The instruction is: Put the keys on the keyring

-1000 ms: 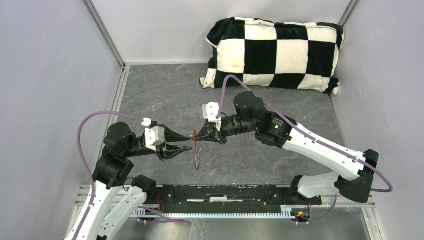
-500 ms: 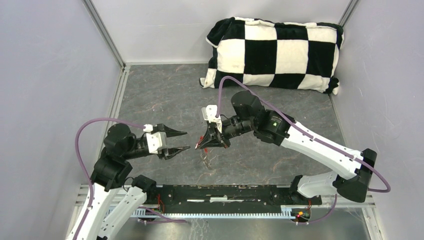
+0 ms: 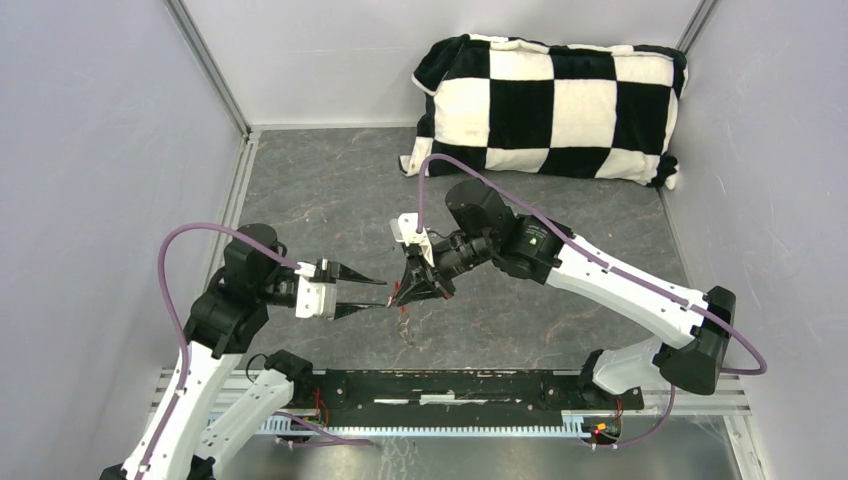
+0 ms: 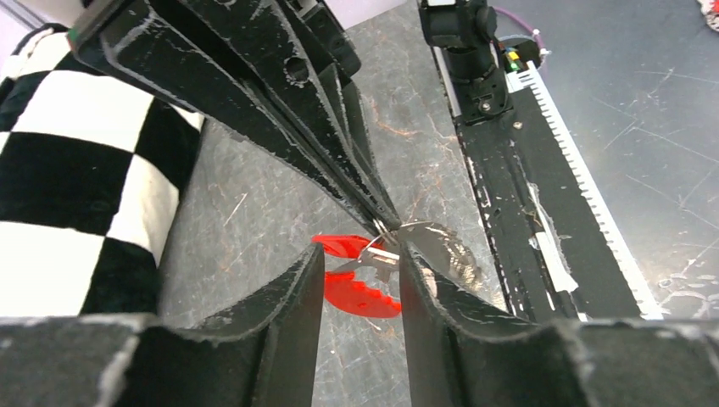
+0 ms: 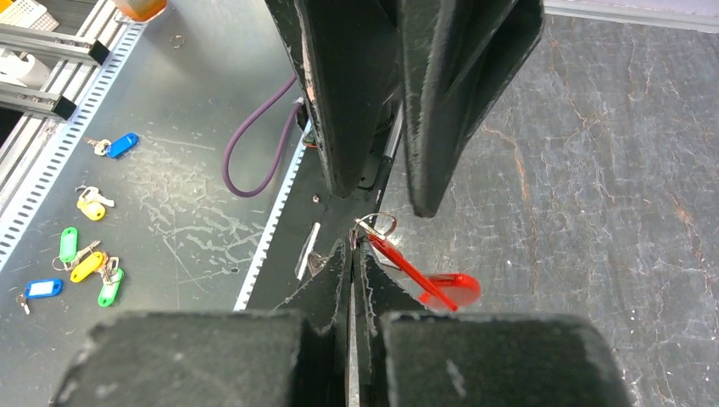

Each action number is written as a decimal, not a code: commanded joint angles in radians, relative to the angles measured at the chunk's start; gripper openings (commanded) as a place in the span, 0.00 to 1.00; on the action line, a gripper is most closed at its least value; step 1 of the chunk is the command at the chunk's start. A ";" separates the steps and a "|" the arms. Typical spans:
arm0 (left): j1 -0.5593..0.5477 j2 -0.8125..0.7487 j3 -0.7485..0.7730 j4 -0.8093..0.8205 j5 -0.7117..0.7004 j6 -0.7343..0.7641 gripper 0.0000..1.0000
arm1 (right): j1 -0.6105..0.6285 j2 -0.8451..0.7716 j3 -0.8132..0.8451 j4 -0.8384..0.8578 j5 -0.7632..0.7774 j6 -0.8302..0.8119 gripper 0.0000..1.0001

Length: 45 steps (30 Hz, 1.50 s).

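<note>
Keyring (image 5: 376,225), a short run of thin silver metal rings joined to a flat bright-red oval plastic fob (image 5: 428,281), hangs in the air right at the tips of the right tool (image 5: 353,251), above the grey marbled surface (image 3: 330,190). That black two-finger tool is pinched fully together on the silver ring, and the fob trails away from it. The left tool (image 4: 360,254) faces it tip to tip, its fingers spread apart and gripping nothing. The fob sits in the gap between them with no clear contact.

I judge it light and awkward. The rings are thin, hard and slippery, and the chain is limp and likely to swing, while the fob is stiff and flat. The fob's broad faces look the safest hold for the left tool, which would leave the ring's edge free for threading.

Counted: one fob and one silver ring plainly seen at the right tool's tips, perhaps more behind it. Keys: several, on coloured tags. From the left wrist two red patches show with a silver sliver between them; whether one is a red-headed key I cannot tell. A small dark shape (image 3: 405,325) dangles under the right tool, too small to name. Beyond the right tool lies one black-and-white checkered pillow (image 3: 545,105). Off the surface, to the side of the right tool, lie six coloured tags (image 5: 85,267): two blue, two yellow, two green.
</note>
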State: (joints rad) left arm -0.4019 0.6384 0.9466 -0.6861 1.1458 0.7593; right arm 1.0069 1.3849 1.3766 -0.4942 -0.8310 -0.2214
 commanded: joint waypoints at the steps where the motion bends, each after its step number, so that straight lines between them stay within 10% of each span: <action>1: -0.005 0.025 0.034 -0.074 0.079 0.125 0.43 | -0.001 0.009 0.068 0.008 -0.038 -0.013 0.00; 17: -0.006 0.052 0.047 -0.150 0.086 0.218 0.28 | 0.001 0.039 0.102 -0.022 -0.060 -0.027 0.00; 25: -0.006 0.043 0.039 -0.153 0.086 0.241 0.02 | 0.001 0.047 0.102 -0.006 -0.012 0.002 0.00; 45: -0.005 -0.093 -0.041 -0.156 -0.011 0.533 0.02 | -0.013 -0.053 -0.125 0.383 0.040 0.303 0.00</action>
State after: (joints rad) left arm -0.4015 0.5648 0.9146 -0.8383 1.1244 1.1889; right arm 1.0042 1.3701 1.2552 -0.2298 -0.8253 0.0334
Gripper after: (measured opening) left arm 0.028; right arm 0.011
